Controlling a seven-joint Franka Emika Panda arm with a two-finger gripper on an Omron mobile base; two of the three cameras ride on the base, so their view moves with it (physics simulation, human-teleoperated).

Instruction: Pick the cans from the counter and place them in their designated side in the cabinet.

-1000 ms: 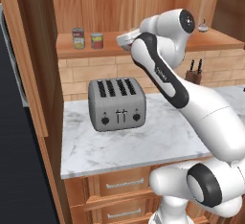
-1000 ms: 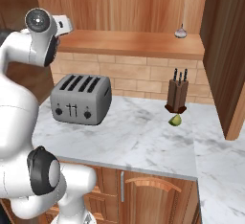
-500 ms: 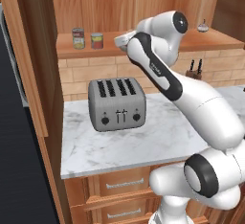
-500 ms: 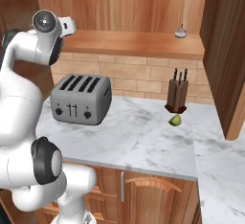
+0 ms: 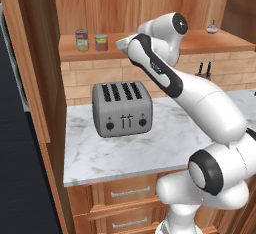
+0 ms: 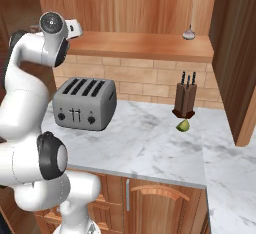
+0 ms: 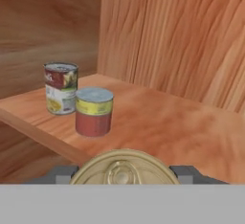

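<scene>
A gold-lidded can [image 7: 123, 170] sits clamped between the gripper [image 7: 123, 174] jaws, lid toward the hand camera, level with the cabinet shelf [image 7: 162, 122], presumably to go in beside its fellows. The jaws are closed onto the can's sides, only as wide as the can. Two cans already stand upright at the shelf's left end, just beside each other: a red can with a yellow band [image 7: 94, 111] and a silver-topped can with a pale label [image 7: 61, 88]. Below, the marble counter [image 5: 125, 150] carries a toaster [image 5: 122, 109], a knife block [image 6: 185, 98] and a small green fruit [image 6: 183, 125].
</scene>
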